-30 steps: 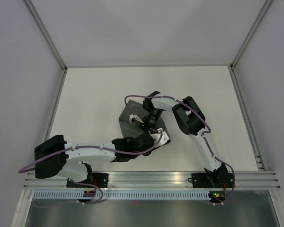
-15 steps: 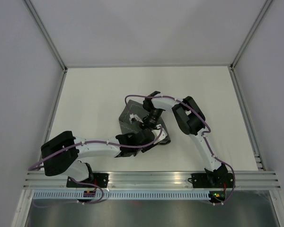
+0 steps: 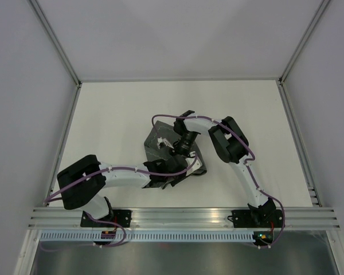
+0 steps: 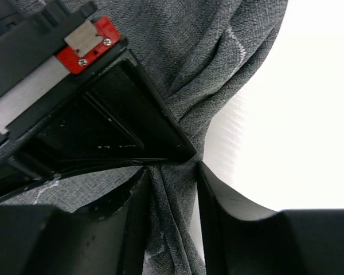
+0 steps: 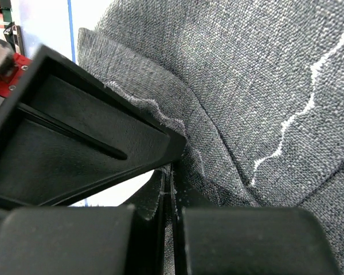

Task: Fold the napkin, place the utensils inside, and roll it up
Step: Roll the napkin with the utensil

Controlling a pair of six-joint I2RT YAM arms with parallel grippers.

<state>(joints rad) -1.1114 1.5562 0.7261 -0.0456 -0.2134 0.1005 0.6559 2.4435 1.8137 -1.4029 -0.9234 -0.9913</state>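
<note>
The white tabletop (image 3: 114, 132) lay matte and evenly lit, with only soft, faint shadows on it. Pale grey wall panels closed it in on three sides: a back panel (image 3: 178, 34), a left panel (image 3: 17, 114) and a right panel (image 3: 332, 114), joined at the far corners by slanting aluminium posts (image 3: 54, 40). Along the near edge ran a grooved aluminium rail (image 3: 183, 215) and, just below it, a slotted white cable duct (image 3: 178, 235) — then a dull grey metal sheet (image 3: 183, 258).
</note>
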